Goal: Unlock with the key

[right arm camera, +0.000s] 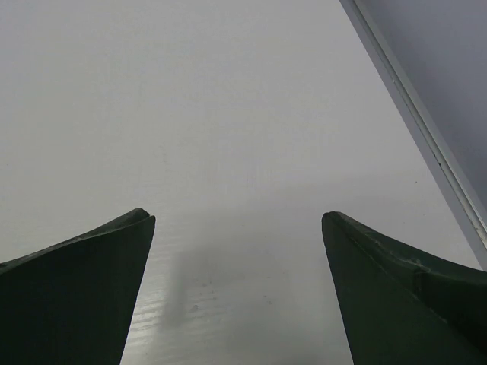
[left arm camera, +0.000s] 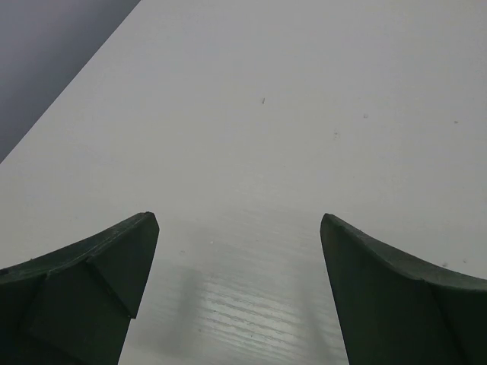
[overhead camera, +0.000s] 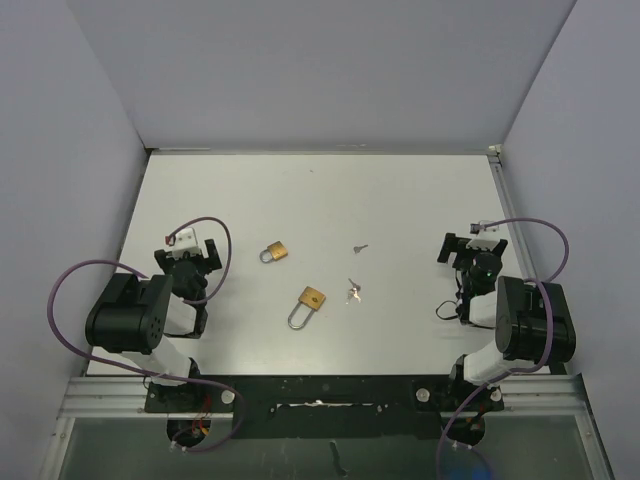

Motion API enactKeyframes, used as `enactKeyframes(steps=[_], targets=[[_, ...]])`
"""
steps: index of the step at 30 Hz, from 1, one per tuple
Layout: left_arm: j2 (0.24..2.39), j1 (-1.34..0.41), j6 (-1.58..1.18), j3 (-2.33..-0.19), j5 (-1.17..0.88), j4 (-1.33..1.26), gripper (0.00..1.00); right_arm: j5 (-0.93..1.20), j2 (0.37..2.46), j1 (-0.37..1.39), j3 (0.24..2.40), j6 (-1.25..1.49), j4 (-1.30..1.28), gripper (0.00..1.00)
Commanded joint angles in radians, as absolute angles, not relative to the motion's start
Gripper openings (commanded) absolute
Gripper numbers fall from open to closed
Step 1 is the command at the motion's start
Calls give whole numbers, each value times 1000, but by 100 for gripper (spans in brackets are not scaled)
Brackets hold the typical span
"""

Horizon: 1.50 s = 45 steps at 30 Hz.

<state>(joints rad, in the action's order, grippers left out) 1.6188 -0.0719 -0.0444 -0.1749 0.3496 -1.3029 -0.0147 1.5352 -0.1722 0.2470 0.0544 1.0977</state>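
Keys [overhead camera: 354,291] lie flat and tiny near the padlocks [overhead camera: 308,305]; the empty, wide-open left gripper [left arm camera: 237,228] or right gripper [right arm camera: 237,224] could fumble one, or try the wrong lock.

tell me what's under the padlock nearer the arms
The padlock lies flat on the white table, and nothing pokes out from beneath it. The patch its brass body covers is hidden. The keys lie apart, to its right.

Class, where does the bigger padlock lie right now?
In the top view, the bigger padlock lies on the table, just left of the keys, on the near side of the smaller padlock.
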Motion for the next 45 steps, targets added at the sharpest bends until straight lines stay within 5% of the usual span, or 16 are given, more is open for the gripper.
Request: enactKeyframes(steps=[1, 34, 41, 45], targets=[[1603, -67, -54, -189, 341, -1333, 88, -12, 1534, -174, 259, 50, 1144, 97], [1603, -55, -66, -201, 339, -1311, 88, -29, 1524, -168, 261, 47, 1133, 98], [1602, -54, -68, -203, 337, -1307, 88, -230, 1421, 17, 637, 14, 451, 98], [1602, -50, -71, -204, 336, -1302, 88, -222, 1404, 112, 743, 60, 301, 98]])
